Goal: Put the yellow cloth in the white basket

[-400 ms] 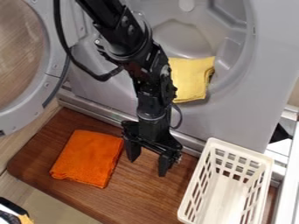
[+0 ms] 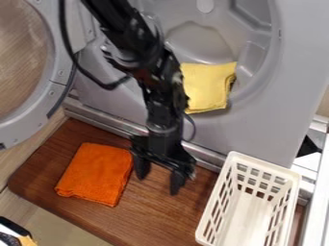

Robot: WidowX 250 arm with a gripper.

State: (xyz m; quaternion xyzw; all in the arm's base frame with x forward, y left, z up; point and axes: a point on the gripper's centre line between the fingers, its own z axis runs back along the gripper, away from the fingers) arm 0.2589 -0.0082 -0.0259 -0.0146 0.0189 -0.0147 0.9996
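At the nearest left corner of the view sits a black, white and yellow object (image 2: pixel 18 236), cut off by the edge. Near the bottom right, a white plastic basket (image 2: pixel 247 218), rectangular with slotted sides, stands upright on a brown wooden board (image 2: pixel 151 211) with rounded corners. Its inside shows a bare white base.

A little farther back hangs the black two-finger gripper (image 2: pixel 158 183), between the basket and a folded orange cloth (image 2: pixel 96 173) that lies flat on the board. The fingers point down and are spread apart, with nothing between them. One is just beside the orange cloth in the view; whether they touch cannot be told. The black robot arm (image 2: pixel 145 57) slants down from the top edge, a black cable (image 2: pixel 80 67) looping beside it.

Behind the board runs a grey metal ledge (image 2: pixel 103 117), and beyond it rises a large grey appliance (image 2: pixel 244 129) with a round opening. The folded yellow cloth (image 2: pixel 208 89) lies at the lower part of that opening, outside the basket, its left edge partly behind the arm. A round grey-rimmed door (image 2: pixel 61 72) stands open at the left
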